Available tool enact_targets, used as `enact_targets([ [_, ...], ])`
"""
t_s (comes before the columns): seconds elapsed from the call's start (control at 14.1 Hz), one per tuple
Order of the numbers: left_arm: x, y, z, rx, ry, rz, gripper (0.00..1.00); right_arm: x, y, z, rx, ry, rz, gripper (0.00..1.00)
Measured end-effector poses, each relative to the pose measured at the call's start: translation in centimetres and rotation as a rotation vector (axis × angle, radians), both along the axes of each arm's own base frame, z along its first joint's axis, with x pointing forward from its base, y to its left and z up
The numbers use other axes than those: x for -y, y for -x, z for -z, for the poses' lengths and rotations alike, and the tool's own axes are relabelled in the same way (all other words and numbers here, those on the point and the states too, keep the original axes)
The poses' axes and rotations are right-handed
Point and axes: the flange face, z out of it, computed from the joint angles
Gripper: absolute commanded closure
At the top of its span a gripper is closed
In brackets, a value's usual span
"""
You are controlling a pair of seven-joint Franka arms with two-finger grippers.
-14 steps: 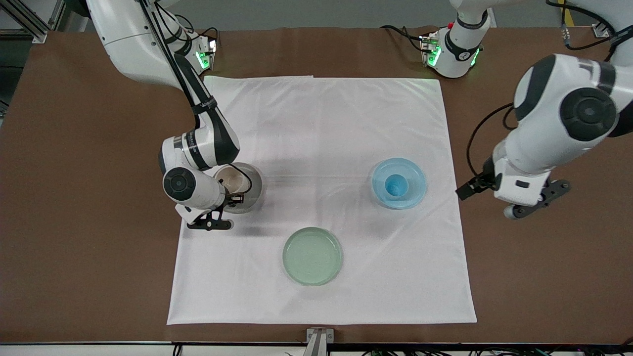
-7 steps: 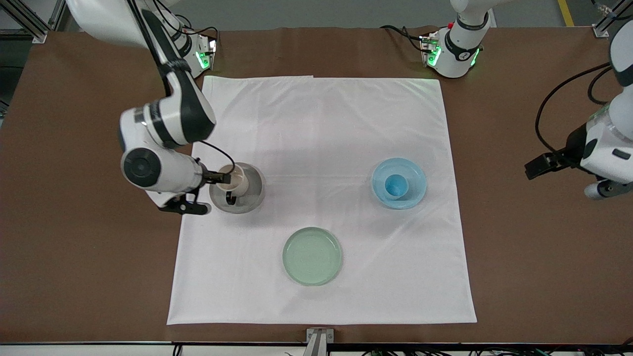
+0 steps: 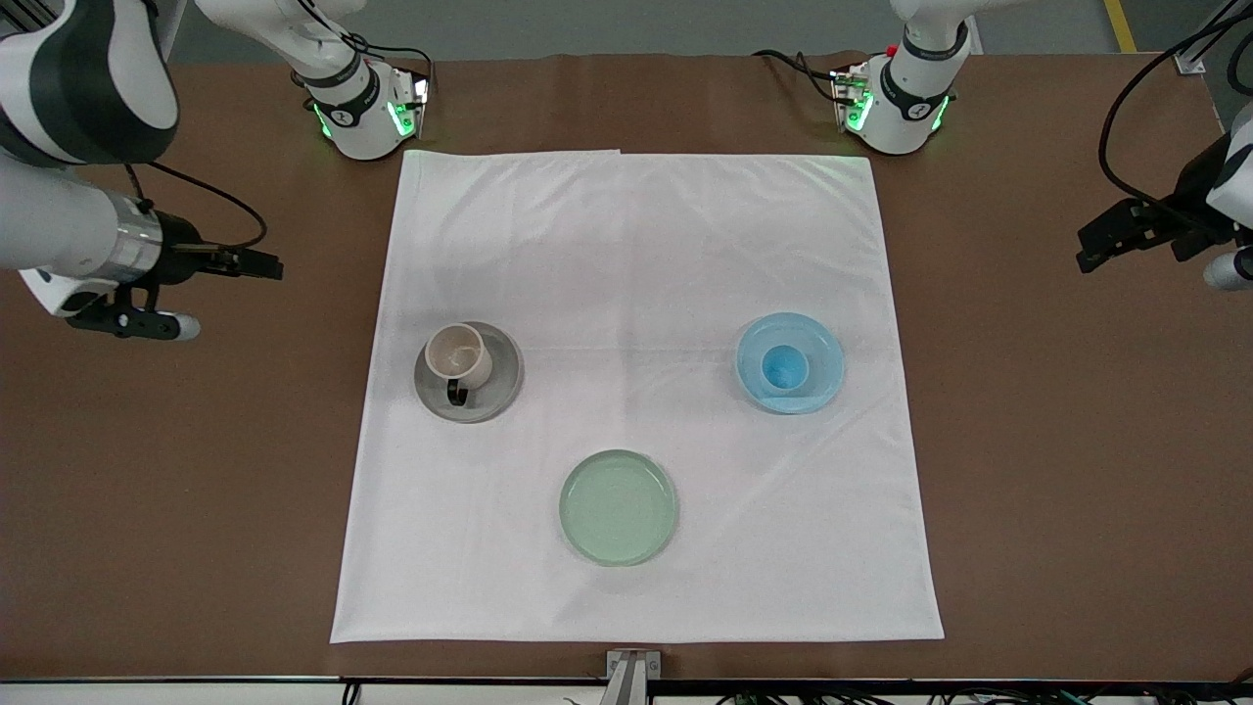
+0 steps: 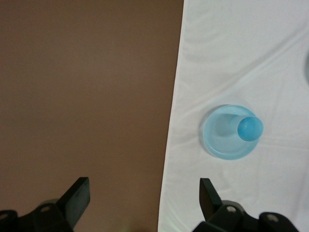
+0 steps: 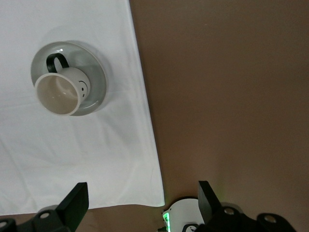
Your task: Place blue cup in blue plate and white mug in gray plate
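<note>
The white mug [image 3: 458, 354] stands upright in the gray plate [image 3: 498, 392], and the blue cup [image 3: 784, 367] stands in the blue plate [image 3: 822, 377], both on the white cloth [image 3: 636, 255]. The right gripper [image 5: 140, 200] hangs over the bare brown table [image 3: 196, 490] at its arm's end, fingers spread and holding nothing. The left gripper [image 4: 145, 195] hangs over the table's other end, also spread and empty.
</note>
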Motion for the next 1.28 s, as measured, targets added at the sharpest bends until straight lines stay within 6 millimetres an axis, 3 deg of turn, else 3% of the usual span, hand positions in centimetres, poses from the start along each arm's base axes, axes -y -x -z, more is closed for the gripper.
enact_targets([
  [0.21, -0.4, 3.7, 0.1, 0.004, 0.028, -0.008, 0.00, 4.6, 0.3, -0.1, 0.026, -0.014, -0.040, 0.00],
  [0.35, 0.0, 5.2, -0.4, 0.018, 0.025, -0.001, 0.00, 6.1, 0.1, -0.8, 0.062, 0.006, -0.056, 0.00],
  [0.57, 0.5, 5.0, 0.1, 0.022, 0.026, 0.008, 0.00, 6.1, -0.7, -3.7, 0.139, 0.047, -0.075, 0.00],
  [0.78, 0.8, 4.4, 0.9, 0.013, 0.027, 0.014, 0.00, 6.0, -1.6, -9.2, 0.259, 0.061, -0.076, 0.00],
  [0.99, 2.3, 4.4, 0.9, 0.021, 0.008, 0.045, 0.00, 5.7, -1.9, -14.3, 0.366, 0.073, -0.080, 0.00],
  [1.13, 3.2, 4.5, 0.6, 0.027, -0.004, 0.063, 0.00, 5.6, -1.9, -15.7, 0.397, 0.077, -0.080, 0.00],
  [1.28, 3.3, 4.5, 0.5, 0.029, -0.004, 0.065, 0.00, 5.6, -2.0, -15.8, 0.399, 0.077, -0.080, 0.00],
])
